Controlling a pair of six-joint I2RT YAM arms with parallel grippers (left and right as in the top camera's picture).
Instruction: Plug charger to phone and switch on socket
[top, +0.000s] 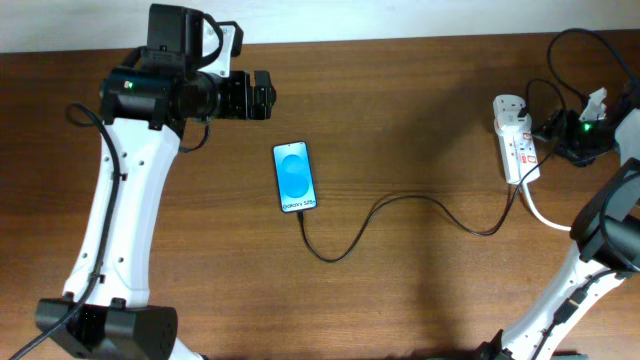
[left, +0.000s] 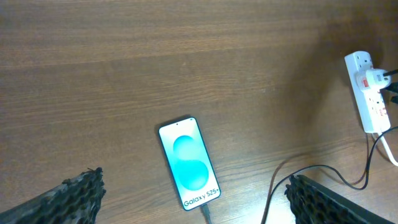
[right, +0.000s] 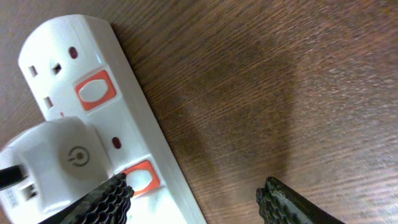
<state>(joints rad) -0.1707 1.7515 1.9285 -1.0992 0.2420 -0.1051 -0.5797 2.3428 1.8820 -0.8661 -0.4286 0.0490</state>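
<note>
Wooden table (top: 400, 120), blue-lit phone (top: 294, 176)

We see bare desk (top: 420, 110) around the phone (top: 294, 176). Only the thin black cable (top: 400, 200) lies across the way to the socket (top: 515, 150). A white plug (right: 56, 162) sits on the socket, and a thick white cord (top: 543, 215) curls off beside it.

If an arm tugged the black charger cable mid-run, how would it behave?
Likely floppy: the charger cable lies in loose curves on the table. Probably light, being so thin. A tug might drag the slim phone, since the cable's end appears to sit in its bottom edge.
</note>
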